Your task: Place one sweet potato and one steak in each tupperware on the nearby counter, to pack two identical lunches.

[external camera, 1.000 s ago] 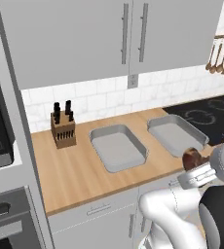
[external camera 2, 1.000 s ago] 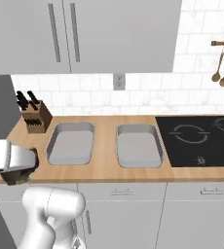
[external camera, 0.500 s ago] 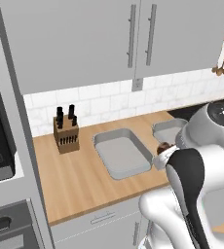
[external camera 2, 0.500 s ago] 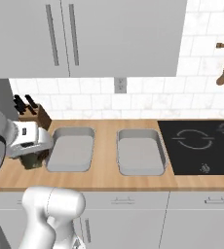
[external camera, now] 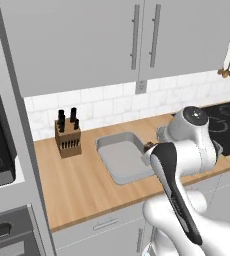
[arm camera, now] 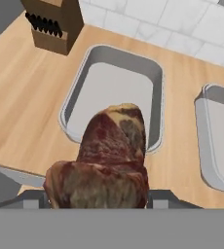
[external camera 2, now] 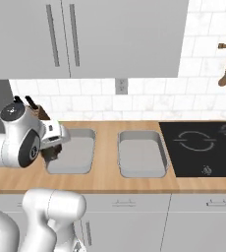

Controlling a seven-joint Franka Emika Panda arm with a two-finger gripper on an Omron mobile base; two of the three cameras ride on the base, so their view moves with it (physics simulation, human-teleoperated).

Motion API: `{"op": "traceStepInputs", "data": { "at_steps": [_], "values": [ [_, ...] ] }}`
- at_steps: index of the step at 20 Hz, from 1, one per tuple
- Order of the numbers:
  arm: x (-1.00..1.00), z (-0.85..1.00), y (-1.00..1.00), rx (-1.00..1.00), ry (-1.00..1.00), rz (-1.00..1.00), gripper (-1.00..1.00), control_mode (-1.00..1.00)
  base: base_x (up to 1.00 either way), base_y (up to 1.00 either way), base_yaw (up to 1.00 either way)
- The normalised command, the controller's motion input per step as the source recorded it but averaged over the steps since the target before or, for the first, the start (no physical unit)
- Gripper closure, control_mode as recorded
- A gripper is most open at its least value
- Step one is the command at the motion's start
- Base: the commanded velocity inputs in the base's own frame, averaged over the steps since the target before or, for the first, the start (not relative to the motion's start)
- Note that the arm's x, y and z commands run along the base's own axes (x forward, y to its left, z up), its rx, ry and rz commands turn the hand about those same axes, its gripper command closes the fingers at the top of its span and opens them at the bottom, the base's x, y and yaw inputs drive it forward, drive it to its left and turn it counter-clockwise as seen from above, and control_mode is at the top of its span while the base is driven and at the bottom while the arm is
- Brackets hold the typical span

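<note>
Steak (arm camera: 111,160) above left tupperware (arm camera: 115,65); knife block (arm camera: 53,22) behind.

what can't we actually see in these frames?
- Right tupperware: cut off by the hand view's right edge; in the left base view the arm blocks it.
- Left tupperware: far left corner behind the arm in the right base view.

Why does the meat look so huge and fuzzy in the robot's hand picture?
Hand view: the steak sits right at the lens, so it looms large and smeary, while the trays behind stay crisp. Right base view: even, flat light, soft shadows, with the steak a small dark lump by the gripper.
</note>
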Motion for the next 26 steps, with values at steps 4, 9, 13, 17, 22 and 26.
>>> {"op": "traceStepInputs", "data": {
  "at_steps": [4, 9, 13, 17, 22, 26],
  "values": [
    [0.93, -0.39, 0.00, 0.03, -0.02, 0.09, 1.00, -1.00, 0.00, 0.00, 0.00],
    [0.84, -0.34, 0.00, 0.00, 0.00, 0.06, 1.00, -1.00, 0.00, 0.00, 0.00],
    [0.81, -0.34, 0.04, 0.00, 0.00, 0.04, 1.00, -1.00, 0.00, 0.00, 0.00],
    [0.74, -0.33, 0.18, 0.00, 0.00, 0.01, 1.00, -1.00, 0.00, 0.00, 0.00],
    [0.58, -0.26, 0.19, 0.00, 0.00, 0.00, 1.00, -1.00, 0.00, 0.00, 0.00],
    [0.52, -0.23, 0.09, 0.00, 0.00, 0.00, 1.00, -1.00, 0.00, 0.00, 0.00]
  ]
}}
